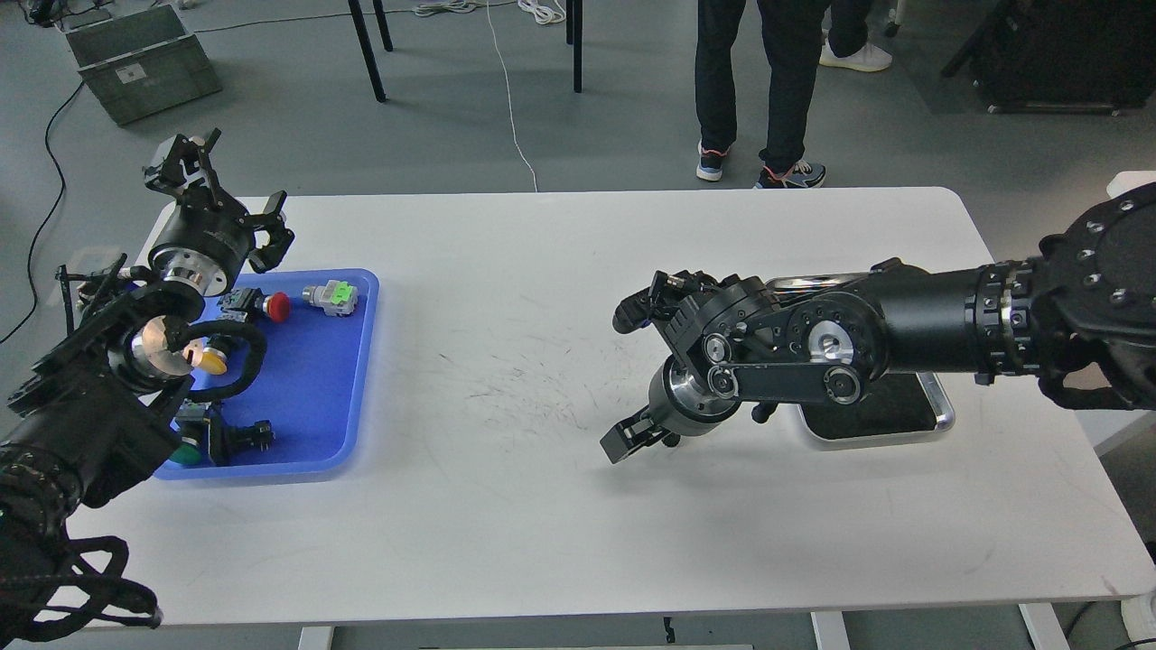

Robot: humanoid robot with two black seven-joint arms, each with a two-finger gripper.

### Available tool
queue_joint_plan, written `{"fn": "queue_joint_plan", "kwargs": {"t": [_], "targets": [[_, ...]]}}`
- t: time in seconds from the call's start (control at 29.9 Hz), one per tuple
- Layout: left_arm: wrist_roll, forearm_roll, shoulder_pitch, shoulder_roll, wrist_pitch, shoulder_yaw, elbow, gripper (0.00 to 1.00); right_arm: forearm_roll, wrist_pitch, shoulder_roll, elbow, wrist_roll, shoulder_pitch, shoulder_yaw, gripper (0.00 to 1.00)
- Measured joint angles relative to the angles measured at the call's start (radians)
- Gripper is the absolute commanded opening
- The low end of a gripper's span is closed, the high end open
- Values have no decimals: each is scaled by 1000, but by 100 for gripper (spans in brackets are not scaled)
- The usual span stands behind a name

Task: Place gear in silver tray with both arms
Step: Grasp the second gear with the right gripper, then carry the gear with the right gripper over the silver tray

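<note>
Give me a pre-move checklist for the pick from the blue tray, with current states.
1. Left gripper empty: ok, nothing between its spread fingers.
2. Left gripper over the blue tray: ok, at its far-left corner.
3. Parts in the blue tray reachable: cannot tell, the arm hides several.
4. Silver tray free: not ok, the right arm covers most of it.
5. Right gripper empty: ok.

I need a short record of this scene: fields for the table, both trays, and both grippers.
table: white, scuffed in the middle
blue tray: on the left side, holds several small parts with red, green and yellow caps
silver tray: on the right side, mostly hidden under the right arm
left gripper: raised over the blue tray's far edge, open, holds nothing
right gripper: low over bare table left of the silver tray; open, holds nothing
</note>
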Motion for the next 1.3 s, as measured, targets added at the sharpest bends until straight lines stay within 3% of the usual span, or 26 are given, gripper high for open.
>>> {"fn": "queue_joint_plan", "kwargs": {"t": [0.43, 0.64, 0.67, 0.74, 0.87, 1.3], "targets": [[0, 0, 0, 8, -1, 0, 0, 98, -35, 0, 4, -31, 10, -26, -16, 75], [-1, 0, 0, 8, 0, 0, 0, 98, -36, 0, 4, -31, 12, -26, -16, 49], [-1, 0, 0, 8, 0, 0, 0, 98, -36, 0, 3, -31, 13, -25, -16, 42], [-1, 0, 0, 8, 0, 0, 0, 98, -37, 0, 3, -31, 13, -23, -17, 20], [-1, 0, 0, 8, 1, 0, 0, 98, -39, 0, -1, -30, 13, -21, -17, 2], [0, 1, 0, 10, 1, 0, 1, 98, -45, 0, -53, -30, 13, 27, 48, 2]]}}
